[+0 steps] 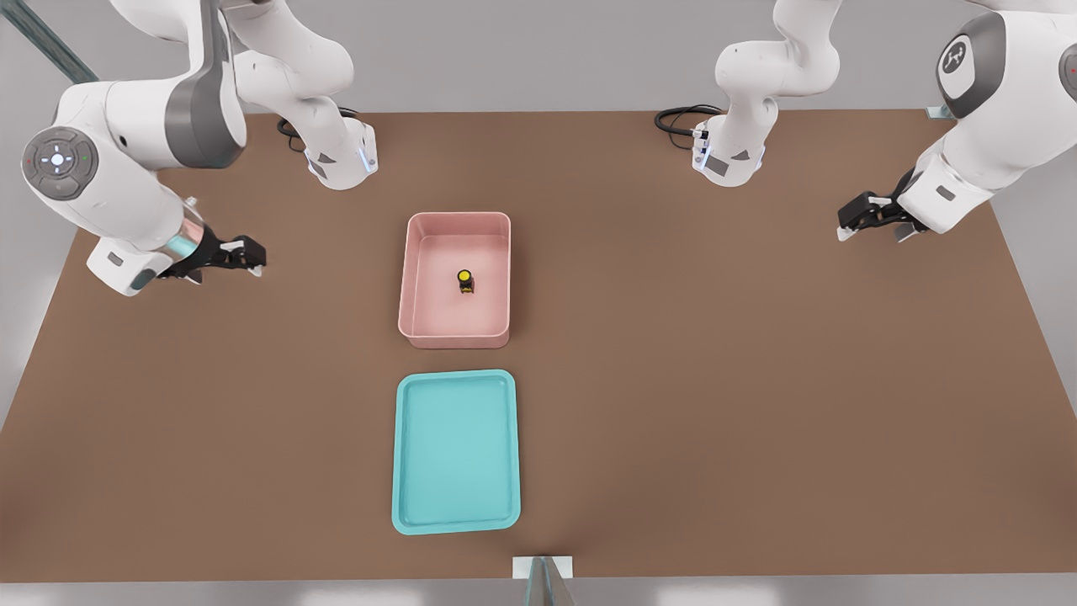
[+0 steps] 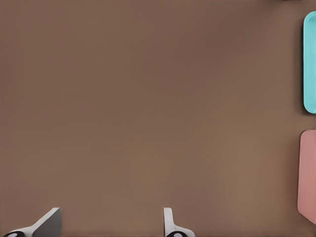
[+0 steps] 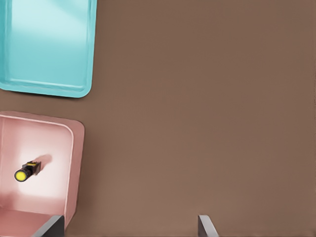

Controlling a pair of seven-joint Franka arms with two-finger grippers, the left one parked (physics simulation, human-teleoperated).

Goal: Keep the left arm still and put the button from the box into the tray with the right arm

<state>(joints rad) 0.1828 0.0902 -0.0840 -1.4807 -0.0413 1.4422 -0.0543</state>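
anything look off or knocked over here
Nothing stands out. The yellow-capped button stands upright inside the pink box, the teal tray lies flat and bare beside it, and the right arm's pincer hangs open above the table at the front view's left, away from both.

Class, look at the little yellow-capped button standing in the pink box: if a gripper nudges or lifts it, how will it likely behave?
The button stands upright on a narrow black body, so a nudge would probably tip it. Its round yellow cap suggests it might then roll. Tiny beside the box, it is likely light and rigid. The open gripper hangs well away, over the table.
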